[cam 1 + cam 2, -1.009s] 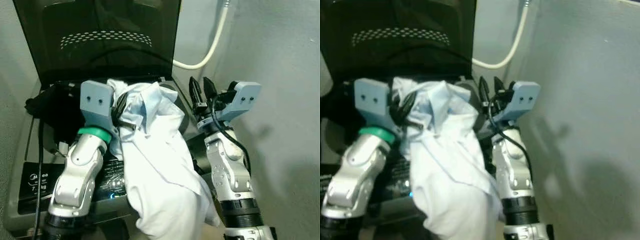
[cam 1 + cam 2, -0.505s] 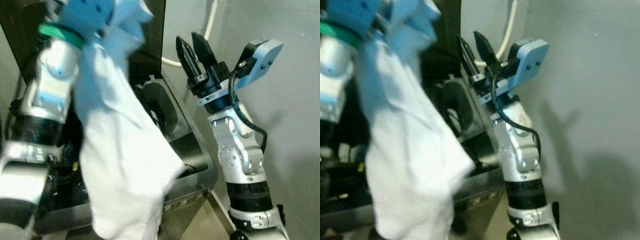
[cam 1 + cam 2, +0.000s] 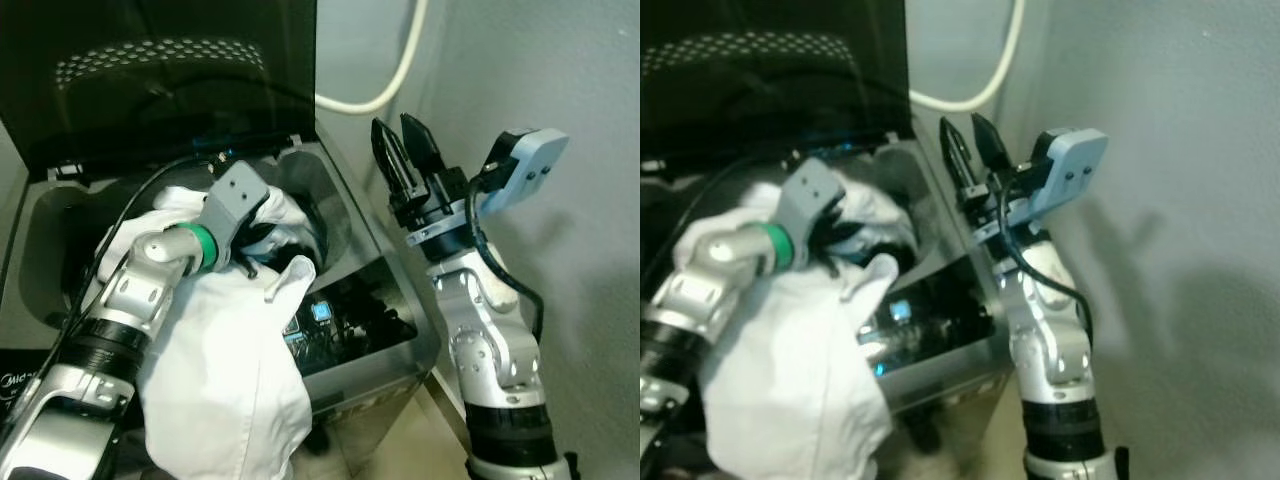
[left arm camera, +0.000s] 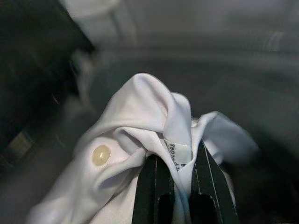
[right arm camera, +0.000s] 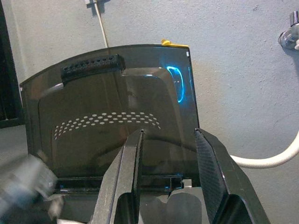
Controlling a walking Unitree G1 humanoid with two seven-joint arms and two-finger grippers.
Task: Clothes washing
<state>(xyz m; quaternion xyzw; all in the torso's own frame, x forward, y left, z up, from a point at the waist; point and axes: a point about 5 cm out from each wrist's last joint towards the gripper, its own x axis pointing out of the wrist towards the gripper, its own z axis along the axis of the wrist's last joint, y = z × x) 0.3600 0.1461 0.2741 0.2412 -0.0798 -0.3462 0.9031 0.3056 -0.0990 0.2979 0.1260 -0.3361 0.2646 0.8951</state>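
A white shirt [image 3: 225, 380] hangs from my left gripper [image 3: 262, 238], which is shut on its collar over the open top of the washing machine [image 3: 380, 320]. In the left wrist view the black fingers [image 4: 150, 186] pinch the collar fold with its label [image 4: 176, 154] above the drum; a button [image 4: 101, 155] shows on the cloth. Most of the shirt drapes down the machine's front. My right gripper [image 3: 402, 150] is raised at the machine's right side, open and holding nothing. It points up toward the lid [image 5: 112, 121].
The dark lid [image 3: 170, 80] stands upright behind the tub. A white hose [image 3: 385, 80] curves along the grey wall [image 3: 560, 70] at the right. The lit control panel [image 3: 320, 315] sits on the machine's front right. The floor [image 3: 410, 440] shows below.
My left arm has swung down from high on the left and now holds the shirt collar over the drum opening. The right gripper stays raised. The camera view has also shifted.
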